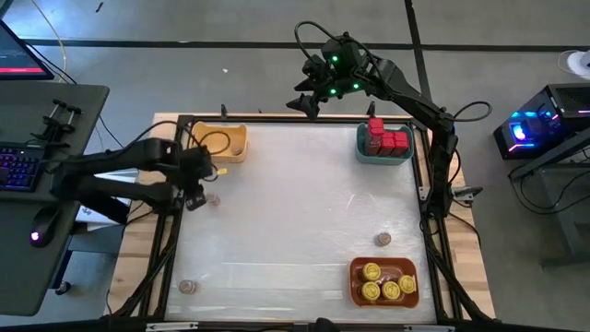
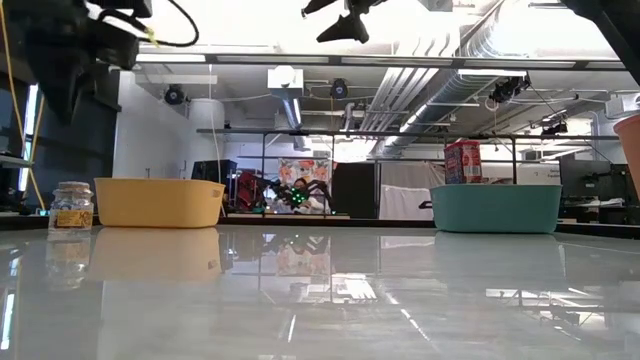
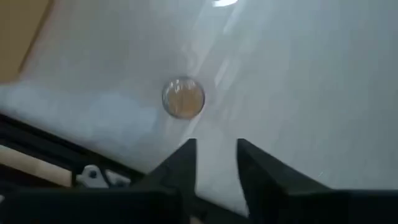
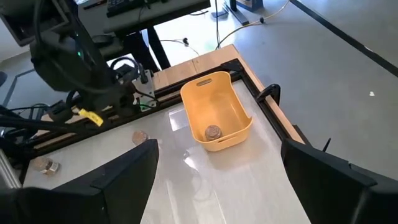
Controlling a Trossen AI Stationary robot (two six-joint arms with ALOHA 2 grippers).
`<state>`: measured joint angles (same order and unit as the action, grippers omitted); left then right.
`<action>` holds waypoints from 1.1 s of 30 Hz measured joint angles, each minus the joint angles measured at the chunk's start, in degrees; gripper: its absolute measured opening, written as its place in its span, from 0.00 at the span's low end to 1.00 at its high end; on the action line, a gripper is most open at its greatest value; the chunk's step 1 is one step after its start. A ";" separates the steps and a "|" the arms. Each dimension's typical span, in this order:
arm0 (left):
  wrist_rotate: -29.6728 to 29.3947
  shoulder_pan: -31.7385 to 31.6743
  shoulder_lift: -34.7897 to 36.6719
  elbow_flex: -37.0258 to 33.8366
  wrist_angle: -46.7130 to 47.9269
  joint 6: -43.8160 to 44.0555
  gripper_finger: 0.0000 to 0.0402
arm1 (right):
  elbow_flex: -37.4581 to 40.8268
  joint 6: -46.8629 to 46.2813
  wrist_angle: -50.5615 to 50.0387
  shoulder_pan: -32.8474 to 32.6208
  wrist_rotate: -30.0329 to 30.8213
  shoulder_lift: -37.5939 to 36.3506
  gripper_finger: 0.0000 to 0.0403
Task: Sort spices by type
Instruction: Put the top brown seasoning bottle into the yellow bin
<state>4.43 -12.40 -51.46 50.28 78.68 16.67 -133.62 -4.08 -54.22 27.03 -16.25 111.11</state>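
Far left, over the table's edge: left gripper [image 1: 195,191], raised, fingers [image 3: 184,163] a little apart, nothing between them. Just beside it on the table, ahead of the fingertips and not touched: nearest tan jar [image 1: 213,197], upright. Toward the front-left corner, well apart from all else: second tan jar [image 1: 187,287].

A bit further right, at the back-left corner: yellow bin [image 1: 221,159], with one brown jar inside [image 4: 213,132]. Seems to be the place for this kind.

Middle of the table: bare.

Then, above the back rail: right gripper [image 1: 309,97], raised high, fingers spread wide, empty, waiting.

Right side, at the back: teal bin [image 1: 361,148] full of red tins [image 1: 387,141]. Nearer the front, alone on the table: third tan jar [image 1: 383,240]. Close in front of it, at the front-right corner: orange bin [image 1: 355,281] holding yellow-lidded jars [image 1: 371,271].

Step in hand, by judgement: collecting the last tan jars; red and yellow kinds look finished. Next move calls for spreading the left fingers wider, coming down around the nearest jar, closing gently, then lifting it over the yellow rim without tipping it.
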 joint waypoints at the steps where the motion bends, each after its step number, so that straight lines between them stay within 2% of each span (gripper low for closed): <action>1: 0.00 0.50 -0.40 -0.02 0.34 -2.58 0.31 | 0.00 0.00 0.00 0.00 0.00 0.00 0.84; 5: -2.03 2.00 -3.51 -0.02 -0.83 -13.20 0.50 | 0.00 -0.01 -0.39 0.00 -0.17 0.00 0.84; 9: -5.82 2.70 -7.66 -0.17 -0.71 -16.71 0.66 | -0.02 0.00 -1.42 0.00 -0.39 0.00 0.84; 12: -6.67 3.49 -9.00 -2.32 -2.80 -17.29 0.73 | 0.00 0.00 -1.78 0.00 -0.42 0.00 0.84; 18: -7.09 5.05 -9.04 -3.85 -5.95 -17.04 0.75 | 0.00 0.09 -2.05 -0.06 -0.45 0.00 0.84; 22: -7.72 5.94 -6.93 -5.84 -11.97 -16.97 0.75 | 0.00 0.53 -2.06 -0.07 -0.53 0.00 0.84; 26: -10.11 6.62 -7.69 -5.88 -11.74 -16.08 0.74 | 0.00 1.27 -2.12 -0.07 -0.64 0.00 0.84; 33: -9.64 6.60 -10.72 -5.86 -11.72 -16.25 0.74 | 0.00 2.59 -2.10 -0.07 -0.63 0.00 0.84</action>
<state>-5.21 -5.80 -62.19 44.42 66.96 0.43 -133.62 -1.49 -56.31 26.96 -16.88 111.11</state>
